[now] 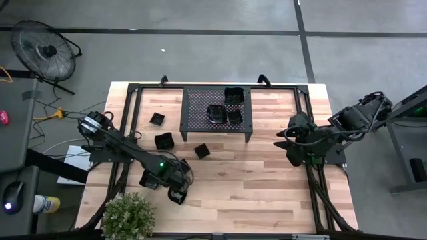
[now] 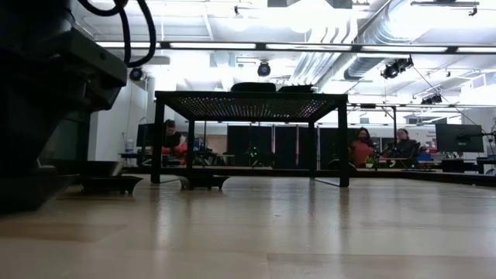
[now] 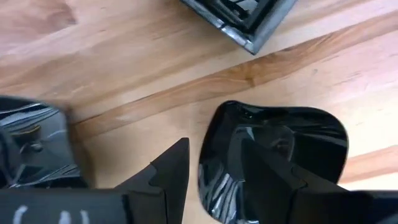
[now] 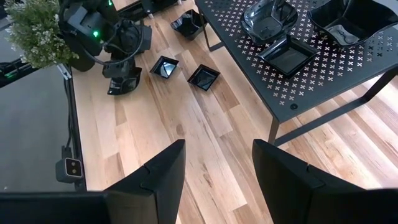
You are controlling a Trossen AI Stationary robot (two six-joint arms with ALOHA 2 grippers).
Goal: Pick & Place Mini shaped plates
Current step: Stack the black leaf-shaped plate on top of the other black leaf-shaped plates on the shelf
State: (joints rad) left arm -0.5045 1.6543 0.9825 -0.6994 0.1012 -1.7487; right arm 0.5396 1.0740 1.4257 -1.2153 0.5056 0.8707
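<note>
left gripper (image 3: 214,177) has its fingers open astride the rim of a mini plate (image 3: 280,155), right arm parked far off, nothing held.

table (image 1: 267,187): pale wood planks, smooth, light sheen, grain and darker seams showing up close

rack (image 4: 348,74): black metal, matt, top punched with little cross holes, thin square legs

plates (image 4: 205,76): black, super glossy, plastic-looking; one under left wrist cam (image 3: 273,162) throws bright reflections off wavy rim

left gripper fingers (image 3: 165,174): dark matt plastic, faceted

right gripper fingers (image 4: 155,177): same dark matt stuff

plant (image 1: 128,215) at table's 7 o'clock: fuzzy, pale green sprigs

floor (image 1: 200,53): grey, dull, concrete-looking
</note>
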